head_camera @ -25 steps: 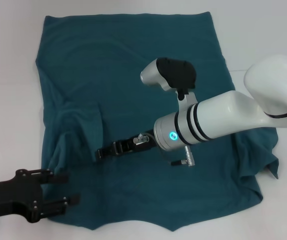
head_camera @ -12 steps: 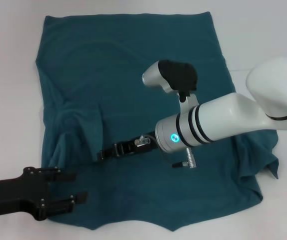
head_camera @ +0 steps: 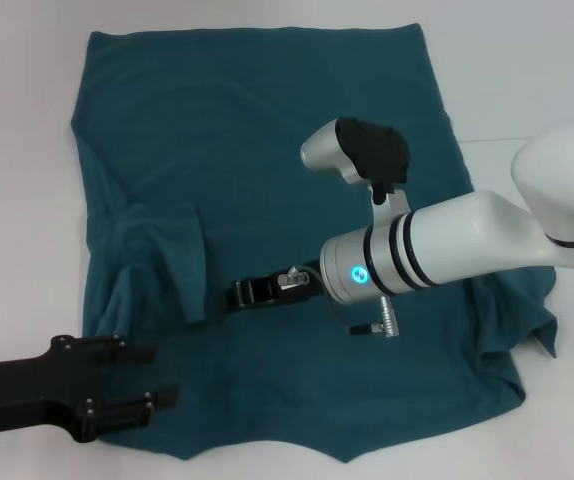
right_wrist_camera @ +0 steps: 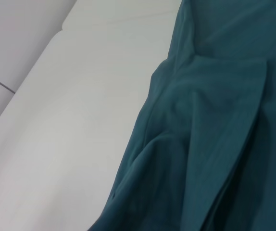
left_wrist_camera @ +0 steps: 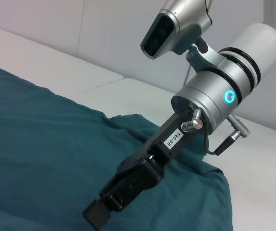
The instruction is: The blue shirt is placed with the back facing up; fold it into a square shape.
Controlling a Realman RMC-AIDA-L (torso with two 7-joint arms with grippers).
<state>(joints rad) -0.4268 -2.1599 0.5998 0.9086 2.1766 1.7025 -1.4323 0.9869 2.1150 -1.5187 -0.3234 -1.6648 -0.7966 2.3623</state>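
The blue shirt (head_camera: 267, 150) lies spread flat on the white bench (head_camera: 17, 150), filling most of the head view from the top edge down to the lower centre. Its left sleeve is folded inward, forming a rumpled flap at centre left, and the fabric bunches in wrinkles at the lower right.

The left claw (head_camera: 152, 375) sits at the lower left of the head view, its two black fingers parted and holding nothing, their tips over the shirt's lower left edge.

The right claw (head_camera: 239, 294) reaches in from the right to the middle of the head view, just beside the folded sleeve flap. In the left wrist view its black fingers (left_wrist_camera: 123, 185) hang low over the cloth; whether they are parted or closed I cannot tell.
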